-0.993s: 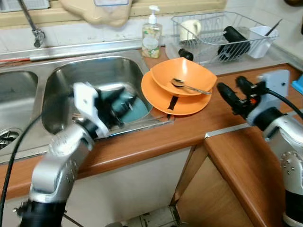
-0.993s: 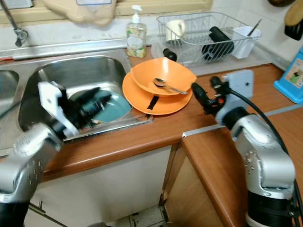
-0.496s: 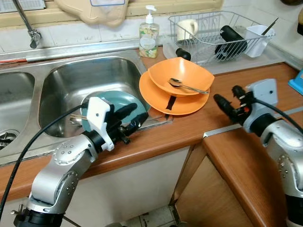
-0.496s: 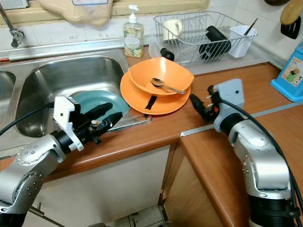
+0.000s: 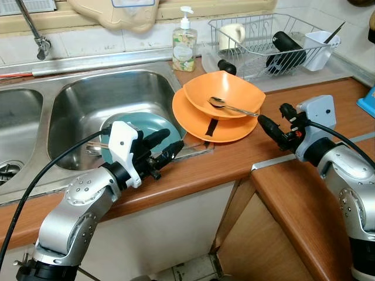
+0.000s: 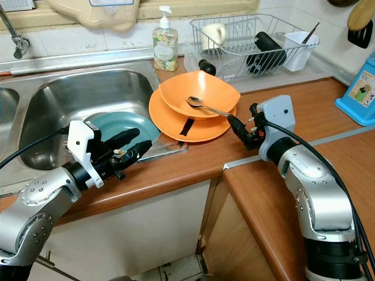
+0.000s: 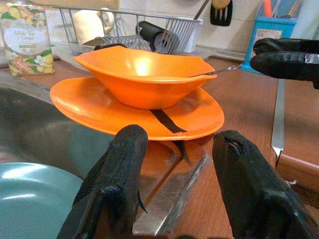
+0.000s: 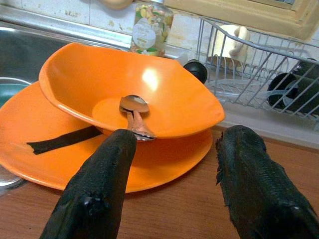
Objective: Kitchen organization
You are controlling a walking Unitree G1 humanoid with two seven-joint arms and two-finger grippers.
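Hovering my right gripper (image 8: 174, 174), jaws apart, just beside the spoon (image 5: 234, 108) in the orange bowl (image 5: 225, 93); my left gripper (image 5: 165, 146) gapes empty at the sink (image 5: 88, 99) edge.

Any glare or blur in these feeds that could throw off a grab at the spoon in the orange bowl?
Right wrist view: sharp on the spoon, one bright glare spot on the orange bowl, near fingers soft. Left wrist view: a similar highlight inside the bowl, fingers blurred up close. Eye views: evenly lit, no motion blur, sheen on the sink.
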